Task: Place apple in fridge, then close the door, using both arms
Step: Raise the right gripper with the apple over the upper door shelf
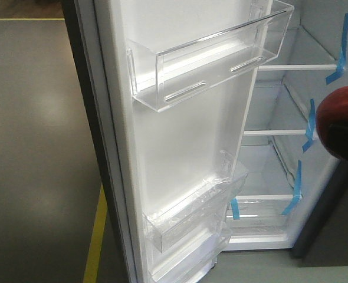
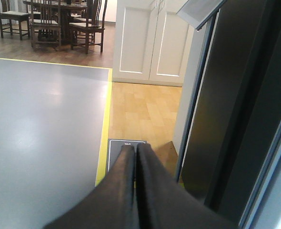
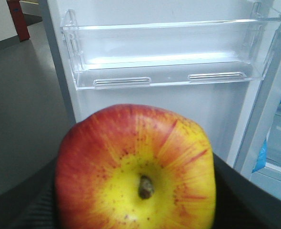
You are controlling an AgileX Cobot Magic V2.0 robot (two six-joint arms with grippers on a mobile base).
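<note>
Holding the apple (image 3: 135, 162) snug in the right pincer (image 3: 139, 202), dark fingers (image 3: 247, 200) on both sides — out by the open door (image 1: 180, 135), not yet inside the fridge (image 1: 280, 132). Left pincer (image 2: 133, 157) pinched closed.

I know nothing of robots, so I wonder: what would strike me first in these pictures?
The apple, red with a yellow patch round its stem, fills the right wrist view. Behind it the door stands open, clear bins on its white lining. The left gripper is shut on nothing.
</note>
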